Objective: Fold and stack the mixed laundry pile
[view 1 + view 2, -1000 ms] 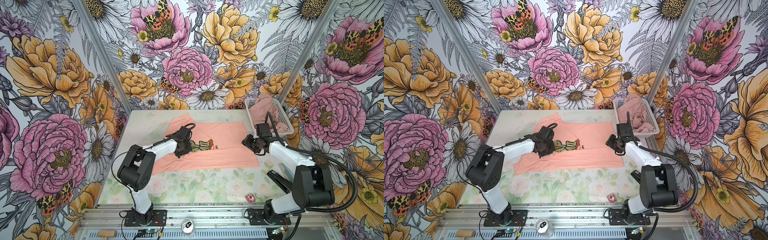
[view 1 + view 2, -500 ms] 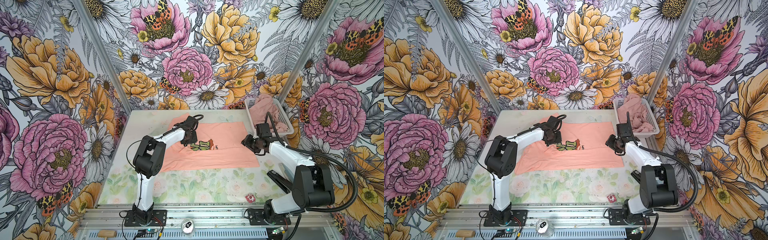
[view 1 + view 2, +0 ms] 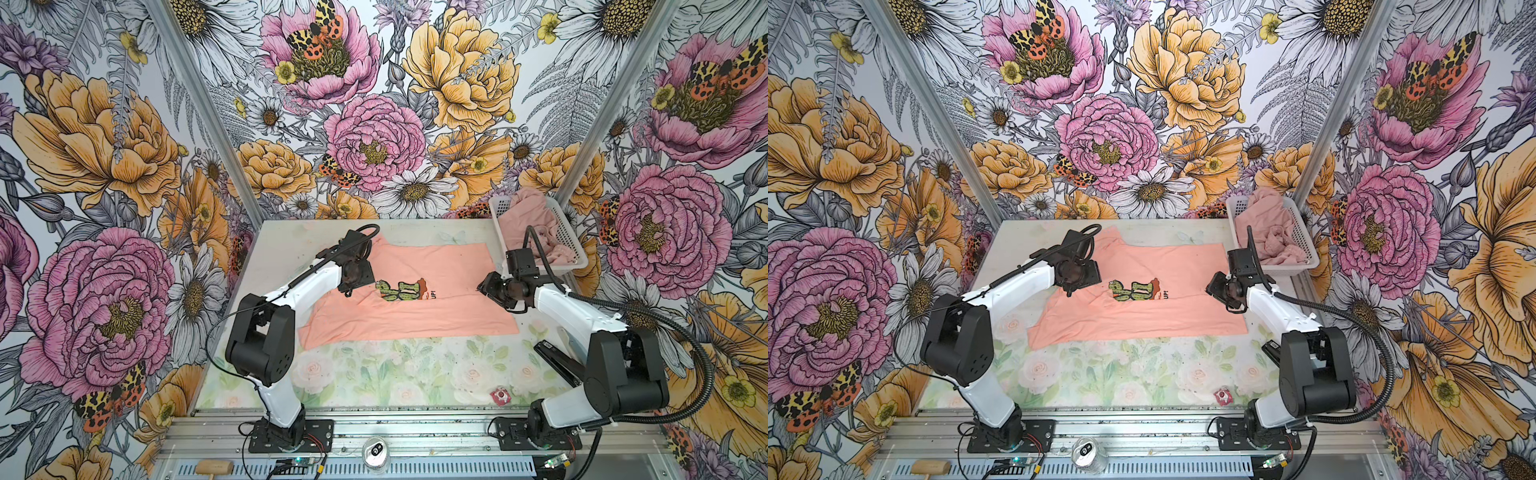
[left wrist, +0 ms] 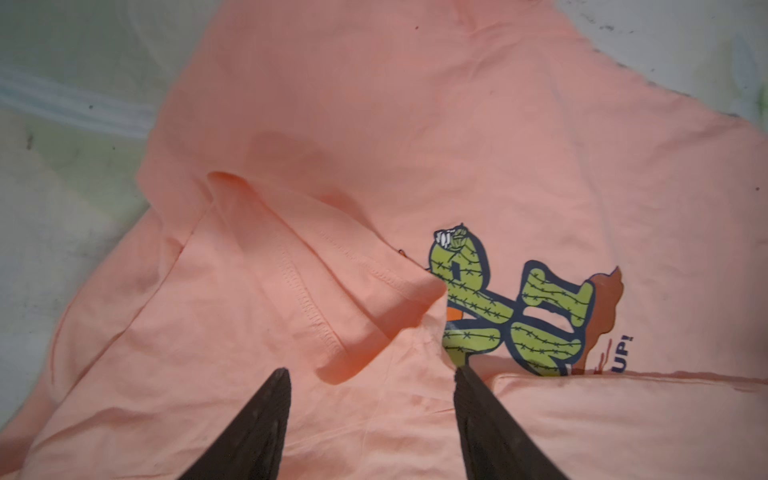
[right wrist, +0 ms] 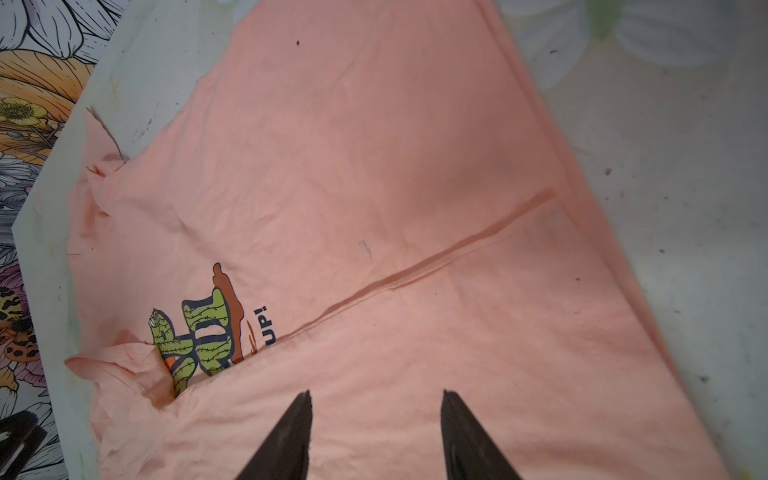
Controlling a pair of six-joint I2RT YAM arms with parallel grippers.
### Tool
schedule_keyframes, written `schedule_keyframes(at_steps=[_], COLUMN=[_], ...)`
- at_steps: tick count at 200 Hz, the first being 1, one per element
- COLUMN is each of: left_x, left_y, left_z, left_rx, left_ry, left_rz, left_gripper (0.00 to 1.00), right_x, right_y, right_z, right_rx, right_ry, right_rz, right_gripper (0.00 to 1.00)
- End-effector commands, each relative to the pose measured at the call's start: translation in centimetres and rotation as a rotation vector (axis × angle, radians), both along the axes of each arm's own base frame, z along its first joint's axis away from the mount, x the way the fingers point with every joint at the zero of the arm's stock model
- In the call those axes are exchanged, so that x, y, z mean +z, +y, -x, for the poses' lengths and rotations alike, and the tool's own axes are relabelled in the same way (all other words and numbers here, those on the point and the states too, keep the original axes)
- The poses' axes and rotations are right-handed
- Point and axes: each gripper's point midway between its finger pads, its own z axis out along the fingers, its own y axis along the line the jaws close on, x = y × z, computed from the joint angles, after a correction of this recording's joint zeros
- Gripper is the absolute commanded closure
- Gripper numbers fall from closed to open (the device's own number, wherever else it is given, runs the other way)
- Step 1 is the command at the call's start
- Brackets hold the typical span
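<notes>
The peach-orange T-shirt [image 3: 415,320] [image 3: 1142,320] lies spread on the table, its green cactus graphic [image 3: 401,289] partly covered by folded-in cloth. A sleeve [image 4: 332,291] is folded over the chest. My left gripper [image 3: 348,293] [image 4: 370,370] hovers open over the shirt's left part, nothing between its fingers. My right gripper [image 3: 484,286] [image 5: 376,392] stands open over the shirt's right edge, also empty. The dusty-pink garment [image 3: 523,220] [image 3: 1262,226] is bunched in the white basket [image 3: 568,235].
The basket stands at the table's far right corner, just behind the right arm. A black flat tool [image 3: 555,363] and a small red object [image 3: 500,395] lie at the front right. A can [image 3: 376,453] and a wooden mallet [image 3: 214,468] rest on the front rail.
My left gripper has opened, let go of the shirt's sleeve near the graphic, and drawn back to the left. The right arm has shifted slightly to the left.
</notes>
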Motion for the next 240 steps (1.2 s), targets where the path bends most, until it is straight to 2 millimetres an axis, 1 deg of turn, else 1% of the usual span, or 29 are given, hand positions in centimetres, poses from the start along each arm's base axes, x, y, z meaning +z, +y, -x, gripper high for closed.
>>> schedule_keyframes(at_steps=[1,23,54,87,113,153,181,206,240], left_x=[-2.0,-3.1,-4.0,-4.8,-5.6,-5.7,-5.8,-6.1,-6.2], left_y=[-0.7,-1.4,-2.3,-2.1,-1.9,-1.7,-1.5,-1.3,-1.6], left_z=[1.5,1.3,0.8,0.5,0.7,1.5,1.6,1.3,0.0], left_rx=[0.045,0.073,0.082,0.115,0.146,0.194,0.215,0.223,0.221], left_ry=[0.048,0.053,0.062,0.058,0.069,0.077,0.071,0.067,0.044], left_rz=[0.082,0.157,0.195,0.207,0.233,0.265,0.272,0.269,0.273], left_gripper=[0.34,0.32,0.31,0.31,0.31,0.31,0.3,0.3,0.3], right_x=[0.2,0.3,0.3,0.1,0.1,0.0,0.0,0.0,0.0], right_y=[0.5,0.7,0.5,0.4,0.3,0.3,0.3,0.2,0.2], right_z=[-0.2,-0.4,-0.2,0.1,0.0,0.0,-0.1,-0.1,-0.1], right_rx=[0.009,0.013,0.008,0.004,0.004,0.004,0.004,0.004,0.005], right_ry=[-0.002,-0.005,-0.008,-0.004,-0.004,-0.001,-0.003,-0.004,-0.006], right_rz=[-0.007,-0.008,0.0,0.004,0.006,0.008,0.011,0.015,0.017], right_gripper=[0.48,0.48,0.48,0.48,0.48,0.47,0.47,0.47,0.47])
